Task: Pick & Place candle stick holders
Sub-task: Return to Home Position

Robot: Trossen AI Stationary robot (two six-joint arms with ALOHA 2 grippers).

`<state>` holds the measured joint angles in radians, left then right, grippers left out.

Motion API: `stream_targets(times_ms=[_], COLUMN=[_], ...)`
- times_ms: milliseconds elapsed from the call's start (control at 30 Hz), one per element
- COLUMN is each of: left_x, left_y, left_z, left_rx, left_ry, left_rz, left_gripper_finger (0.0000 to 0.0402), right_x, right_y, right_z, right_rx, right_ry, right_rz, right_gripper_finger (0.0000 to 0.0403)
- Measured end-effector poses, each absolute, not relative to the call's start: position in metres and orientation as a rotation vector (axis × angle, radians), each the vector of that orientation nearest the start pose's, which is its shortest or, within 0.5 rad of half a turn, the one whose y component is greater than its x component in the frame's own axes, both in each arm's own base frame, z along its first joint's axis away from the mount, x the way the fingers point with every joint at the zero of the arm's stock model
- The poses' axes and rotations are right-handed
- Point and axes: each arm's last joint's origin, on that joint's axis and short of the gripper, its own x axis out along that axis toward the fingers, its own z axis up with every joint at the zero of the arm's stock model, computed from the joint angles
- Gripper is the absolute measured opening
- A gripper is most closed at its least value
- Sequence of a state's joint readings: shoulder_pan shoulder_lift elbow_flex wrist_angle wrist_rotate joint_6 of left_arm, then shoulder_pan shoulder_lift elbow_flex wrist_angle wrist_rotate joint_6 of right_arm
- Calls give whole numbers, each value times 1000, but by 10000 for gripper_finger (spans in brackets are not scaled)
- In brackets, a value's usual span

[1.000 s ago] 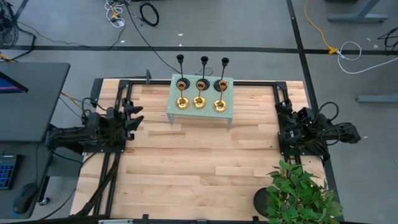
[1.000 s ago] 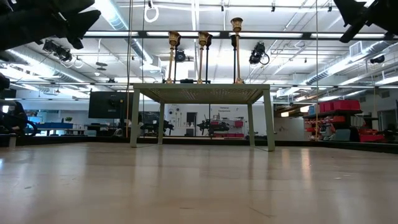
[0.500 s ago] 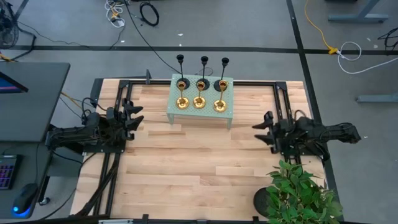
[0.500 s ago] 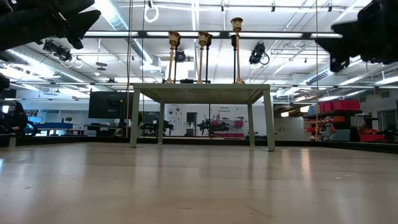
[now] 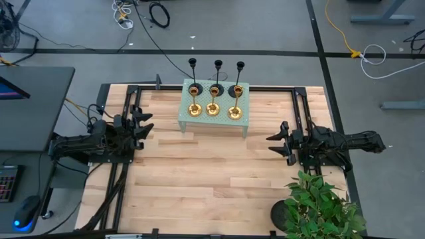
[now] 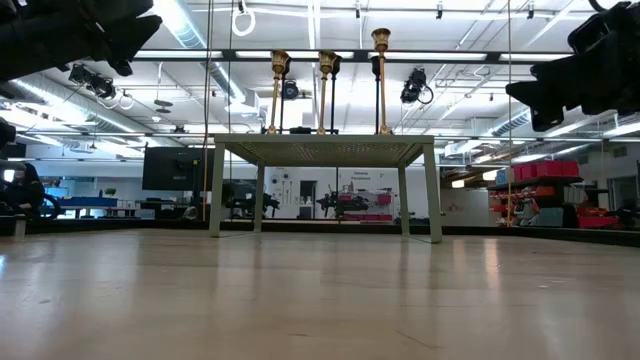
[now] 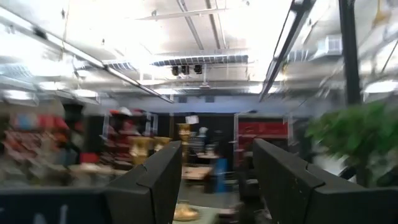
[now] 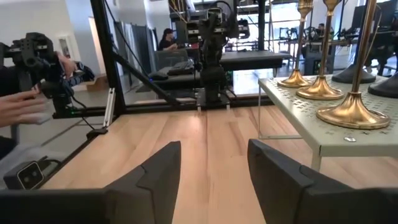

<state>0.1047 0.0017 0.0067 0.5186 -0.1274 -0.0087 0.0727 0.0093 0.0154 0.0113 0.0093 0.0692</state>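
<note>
Ahead-right of my right gripper (image 5: 275, 141), which has swung out from its folded pose and hangs released and empty, all six holders (image 5: 213, 108) stand on the shelf (image 5: 199, 119), so I judge placing done; left gripper (image 5: 147, 124) waits released.

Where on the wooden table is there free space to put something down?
The wide middle of the table, bordered by the left tool, the right tool and the shelf, is bare. The shelf top is crowded with candle stick holders; the plant fills the corner near the right arm.
</note>
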Motion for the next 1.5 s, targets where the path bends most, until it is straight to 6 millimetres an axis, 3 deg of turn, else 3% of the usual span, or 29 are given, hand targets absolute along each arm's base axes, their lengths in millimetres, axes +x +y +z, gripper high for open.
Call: stream_targets(times_ms=[133, 300, 667, 1500], left_x=[83, 86, 96, 97], left_y=[14, 16, 17, 17], left_z=[213, 207, 171, 169], left_rx=[145, -2, -1, -14], left_ry=[-499, -453, -56, -42], left_rz=[288, 267, 268, 250], left_gripper_finger=[197, 197, 197, 197], right_x=[97, 97, 97, 97], right_y=[7, 7, 7, 7], right_z=[169, 169, 169, 169], right_rx=[70, 70, 70, 70], right_ry=[-15, -15, -15, -16], right_rz=[64, 64, 63, 63], right_gripper_finger=[185, 185, 185, 185])
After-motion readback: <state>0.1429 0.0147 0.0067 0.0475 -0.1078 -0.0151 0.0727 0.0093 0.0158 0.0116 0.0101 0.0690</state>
